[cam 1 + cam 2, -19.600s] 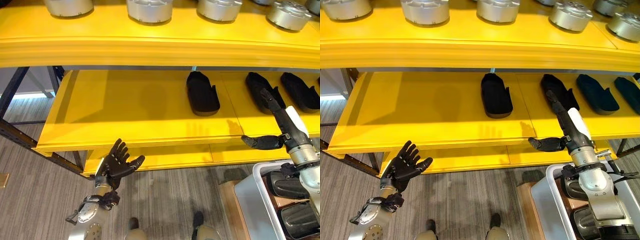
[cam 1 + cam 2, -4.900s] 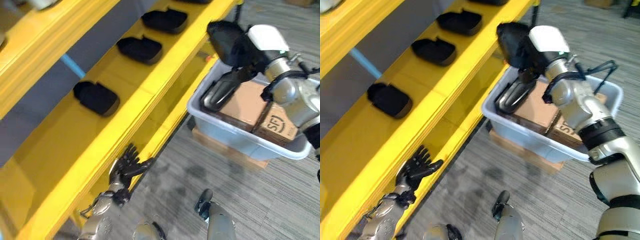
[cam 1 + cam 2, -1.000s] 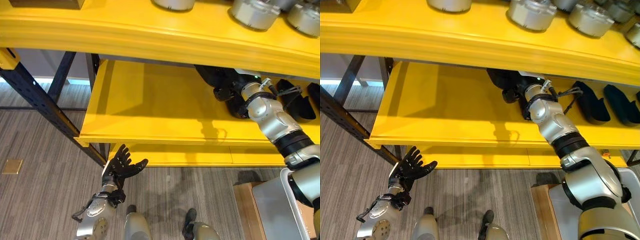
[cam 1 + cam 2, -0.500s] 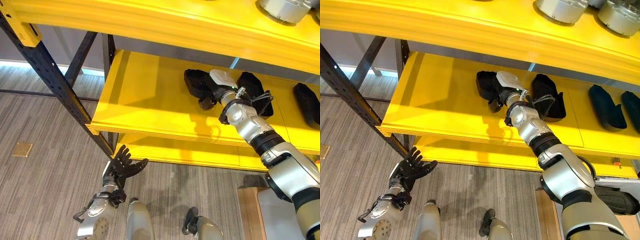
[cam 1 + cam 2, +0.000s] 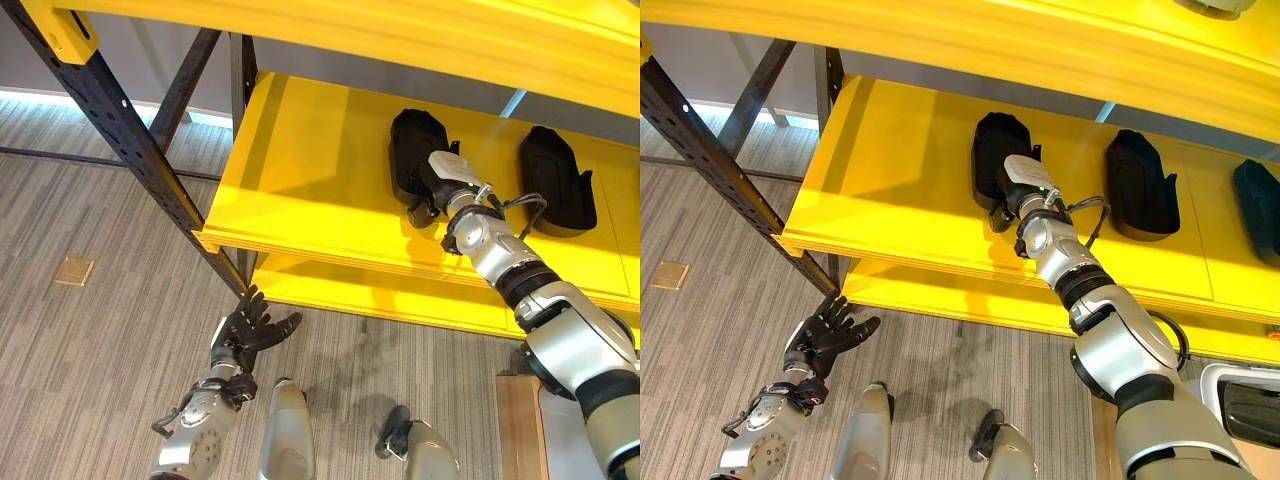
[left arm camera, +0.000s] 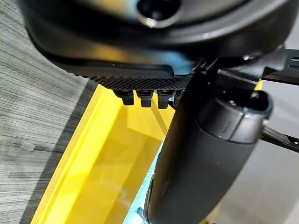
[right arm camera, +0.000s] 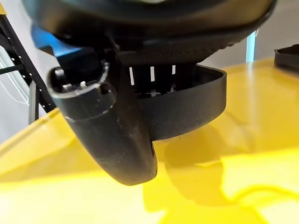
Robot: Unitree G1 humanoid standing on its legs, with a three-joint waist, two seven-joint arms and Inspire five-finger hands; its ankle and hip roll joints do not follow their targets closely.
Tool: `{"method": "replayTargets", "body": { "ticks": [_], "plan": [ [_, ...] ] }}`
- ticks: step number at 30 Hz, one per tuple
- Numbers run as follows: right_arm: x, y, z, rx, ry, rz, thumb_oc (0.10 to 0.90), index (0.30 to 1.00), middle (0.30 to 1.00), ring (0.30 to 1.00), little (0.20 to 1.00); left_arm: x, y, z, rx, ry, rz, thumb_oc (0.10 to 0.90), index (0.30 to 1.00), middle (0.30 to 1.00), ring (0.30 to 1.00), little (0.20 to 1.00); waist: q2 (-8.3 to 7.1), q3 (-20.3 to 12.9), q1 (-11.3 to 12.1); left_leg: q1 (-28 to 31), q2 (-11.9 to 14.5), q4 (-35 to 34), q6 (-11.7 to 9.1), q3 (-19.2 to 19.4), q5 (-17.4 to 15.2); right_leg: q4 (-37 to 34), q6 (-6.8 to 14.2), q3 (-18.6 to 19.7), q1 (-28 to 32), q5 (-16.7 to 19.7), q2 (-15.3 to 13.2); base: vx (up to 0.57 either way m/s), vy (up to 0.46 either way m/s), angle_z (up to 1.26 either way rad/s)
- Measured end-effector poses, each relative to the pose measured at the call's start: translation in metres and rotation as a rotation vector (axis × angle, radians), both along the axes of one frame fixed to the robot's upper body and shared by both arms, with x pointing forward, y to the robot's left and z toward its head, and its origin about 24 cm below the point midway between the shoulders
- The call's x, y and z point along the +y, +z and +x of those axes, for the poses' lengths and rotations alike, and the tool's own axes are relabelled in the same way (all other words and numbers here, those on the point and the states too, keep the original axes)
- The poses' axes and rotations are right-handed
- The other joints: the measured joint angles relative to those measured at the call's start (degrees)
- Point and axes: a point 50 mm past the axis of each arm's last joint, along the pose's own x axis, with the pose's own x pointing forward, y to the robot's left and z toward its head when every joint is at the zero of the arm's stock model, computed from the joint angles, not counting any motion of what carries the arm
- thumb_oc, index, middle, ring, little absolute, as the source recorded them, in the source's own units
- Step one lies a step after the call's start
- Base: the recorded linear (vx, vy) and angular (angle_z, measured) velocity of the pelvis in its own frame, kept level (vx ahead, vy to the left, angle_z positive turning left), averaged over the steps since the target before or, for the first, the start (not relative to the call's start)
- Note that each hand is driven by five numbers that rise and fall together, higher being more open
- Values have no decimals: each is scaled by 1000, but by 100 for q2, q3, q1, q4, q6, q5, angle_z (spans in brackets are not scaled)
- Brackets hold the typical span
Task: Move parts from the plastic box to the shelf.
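Note:
A black shell-shaped part (image 5: 412,145) lies on the lower yellow shelf (image 5: 300,190). My right hand (image 5: 441,187) is shut on its near end. In the right wrist view the thumb (image 7: 117,135) is outside the part's wall (image 7: 191,105) and the fingers are inside it. A second black part (image 5: 555,180) lies to its right on the same shelf, and a third (image 5: 1260,195) is farther right. My left hand (image 5: 245,335) hangs open below the shelf's front edge, holding nothing, with its thumb (image 6: 205,154) straight.
The upper yellow shelf (image 5: 450,30) overhangs the lower one. A dark steel post (image 5: 130,150) slants down at the left. The white plastic box (image 5: 1225,371) with a dark part inside sits at the lower right on a brown stand.
The view has shifted. My right hand has brought the black part from the plastic box onto the lower shelf, left of the other parts. The left hand is still open but has moved.

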Motion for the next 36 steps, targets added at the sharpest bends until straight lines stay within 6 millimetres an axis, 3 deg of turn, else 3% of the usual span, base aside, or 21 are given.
{"method": "replayTargets", "body": {
  "ticks": [30,31,36],
  "plan": [
    [-14,-3,1,3,-74,-10,400,300,300,300,300,-1,0,-1,2,-23,21,900,1000,1000,1000,1000,159,81,-68,-114,-44,78,-2,-11,3,217,18,32,-175,-62,-81,-1,1,0],
    [-14,-3,1,2,-74,-10,900,1000,1000,1000,1000,-1,0,-1,2,-23,21,900,1000,1000,1000,1000,159,81,-69,-126,-44,80,-3,-13,3,224,18,30,-186,-65,-83,0,0,0],
    [-15,2,3,-2,-81,-16,900,1000,1000,1000,1000,-1,0,0,0,-24,21,900,1000,1000,1000,1000,159,81,-68,-158,-47,100,-4,-41,4,247,15,15,-200,-70,-85,2,-5,1]
  ]
}}
